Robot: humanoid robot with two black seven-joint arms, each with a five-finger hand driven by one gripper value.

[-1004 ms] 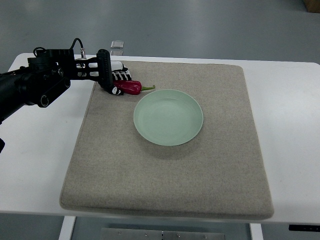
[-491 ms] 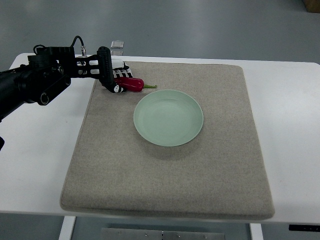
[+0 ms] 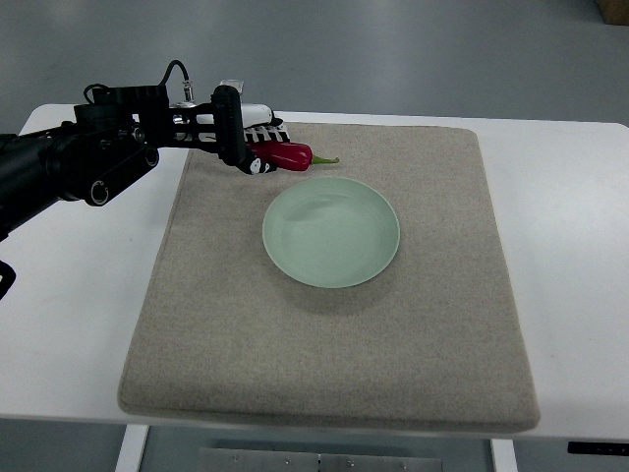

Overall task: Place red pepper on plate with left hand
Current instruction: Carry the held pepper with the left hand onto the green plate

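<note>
- We see the black-and-white fingers [image 3: 257,149] of our left hand [image 3: 246,146] curled around the stalkless end of a glossy dark-red pepper [image 3: 287,155], which they hold.
- The pepper lies roughly level, its green stem [image 3: 325,159] pointing away from the hand, toward the right.
- We take the round, pale green ceramic plate [image 3: 331,231] as our landmark: the pepper sits just beyond its far-left rim and does not overlap it in the picture.
- We cannot tell whether the pepper touches the cloth beneath it or hangs just above it.
- The hand itself is up and left of the plate, near the far-left corner of the square, beige felt mat [image 3: 334,344].
- The plate rests flat on that mat, near its middle, and its bowl holds nothing.
- Our black left arm [image 3: 69,167] stretches from the hand out to the picture's left edge, well left of the plate.
- The mat lies on a white tabletop [image 3: 570,246], which shows on both sides of the plate beyond the mat's edges.
</note>
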